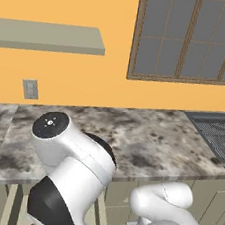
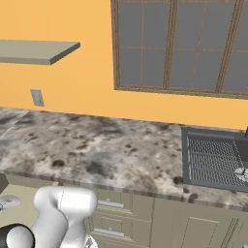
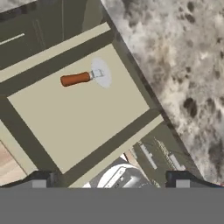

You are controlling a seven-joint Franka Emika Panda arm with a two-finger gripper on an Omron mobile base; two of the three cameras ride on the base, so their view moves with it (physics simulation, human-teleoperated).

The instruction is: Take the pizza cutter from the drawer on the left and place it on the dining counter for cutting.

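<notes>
1. The claw point(image 3: 111, 181) sits at the bottom of the hand view with its two dark fingertips point(image 3: 41, 180) spread wide apart, one near the lower left and one near the lower right. Nothing's between them, so it's open and empty.
2. Right above the claw in that view is the drawer point(image 3: 74, 118), pulled open, showing a pale flat floor framed by darker walls. It takes up the left and middle of the frame, tilted on a diagonal.
3. The pizza cutter point(image 3: 85, 77) lies flat on the drawer floor toward the upper middle of the frame. The orange-brown handle points left and the round silver wheel sits at its right end. It's well apart from the claw.
4. Along the upper right of the hand view runs the mottled marble counter point(image 3: 183, 57), just beside the drawer's edge.
5. In the left base view the same stone counter spans the middle, with a wall outlet point(image 1: 30, 89) and a shelf point(image 1: 49, 36) at the upper left and a window point(image 1: 194, 37) at the upper right.
6. The right base view has a dark sink point(image 2: 215, 157) on the right.
</notes>
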